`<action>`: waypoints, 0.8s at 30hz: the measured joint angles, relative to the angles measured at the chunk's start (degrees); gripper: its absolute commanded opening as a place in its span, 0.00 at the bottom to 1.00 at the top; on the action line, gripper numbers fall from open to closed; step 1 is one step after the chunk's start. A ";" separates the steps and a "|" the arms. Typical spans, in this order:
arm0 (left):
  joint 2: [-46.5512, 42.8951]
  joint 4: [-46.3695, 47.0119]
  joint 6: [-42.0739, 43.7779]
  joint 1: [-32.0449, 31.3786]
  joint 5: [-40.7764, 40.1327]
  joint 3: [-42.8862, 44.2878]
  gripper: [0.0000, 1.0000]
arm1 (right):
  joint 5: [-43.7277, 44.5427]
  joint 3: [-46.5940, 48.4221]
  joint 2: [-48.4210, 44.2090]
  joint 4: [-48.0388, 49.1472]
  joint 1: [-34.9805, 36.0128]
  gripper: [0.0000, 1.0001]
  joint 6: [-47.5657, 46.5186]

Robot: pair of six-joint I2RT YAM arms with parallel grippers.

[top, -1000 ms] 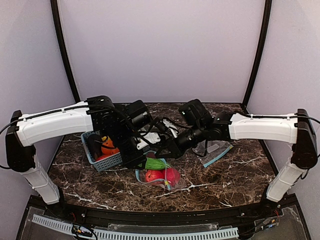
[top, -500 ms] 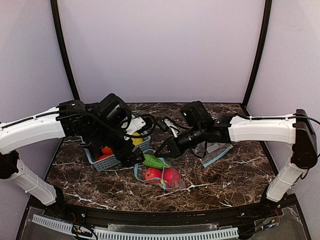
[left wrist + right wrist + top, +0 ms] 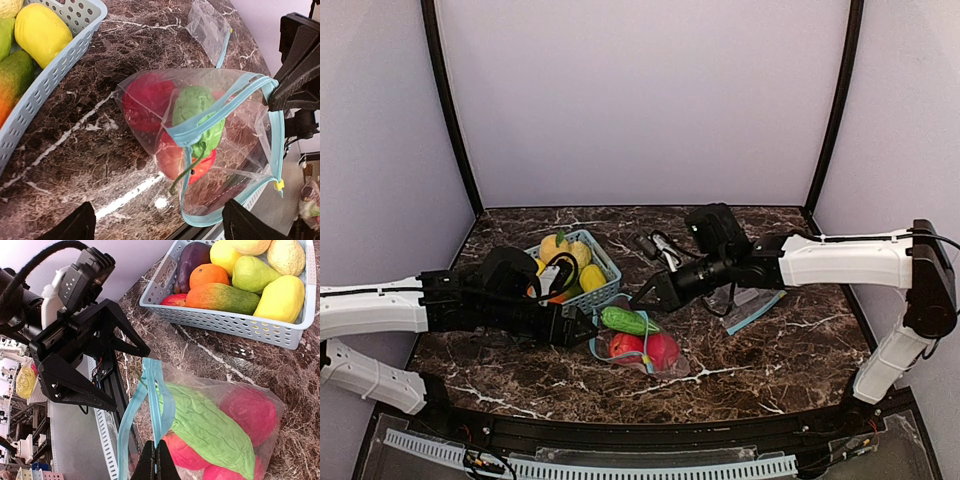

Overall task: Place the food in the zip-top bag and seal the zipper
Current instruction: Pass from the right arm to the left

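**Bag held by its lip, mouth unsealed**

We have the right tool point(image 3: 156, 462) pinched closed on the zipper point(image 3: 150, 390) of the zip-top bag point(image 3: 240, 130). It lifts one edge of the mouth, so the light-blue strip stands open in a loop rather than lying flat. That hold, we judge, serves to anchor the bag and present the opening.

The bag lies on the tabletop point(image 3: 520, 370) just beside the mesh basket point(image 3: 225, 324). The food point(image 3: 645, 348) is inside it: red round pieces point(image 3: 145, 100) with the long green one point(image 3: 205, 432) lying across them, near the mouth.

Our left tool point(image 3: 576, 324) hovers low at the bag's open side, jaws spread wide and gripping nothing.

We read the filling as done and the sealing as not yet begun. The free tool looks well placed to take the opposite end of the strip. A second bag point(image 3: 752, 305) lies apart, on the right side.
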 measured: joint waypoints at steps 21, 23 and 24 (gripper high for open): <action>3.78 16.83 -11.30 0.00 4.42 -5.64 0.28 | 3.72 -0.35 -0.24 1.38 -0.09 0.00 1.29; 3.78 17.16 -11.45 0.00 4.72 -5.64 0.14 | 4.98 -0.35 -0.24 1.33 -0.09 0.00 1.29; 3.78 17.29 -11.85 0.00 4.85 -5.66 0.06 | 5.55 -0.35 -0.24 1.29 -0.09 0.01 1.31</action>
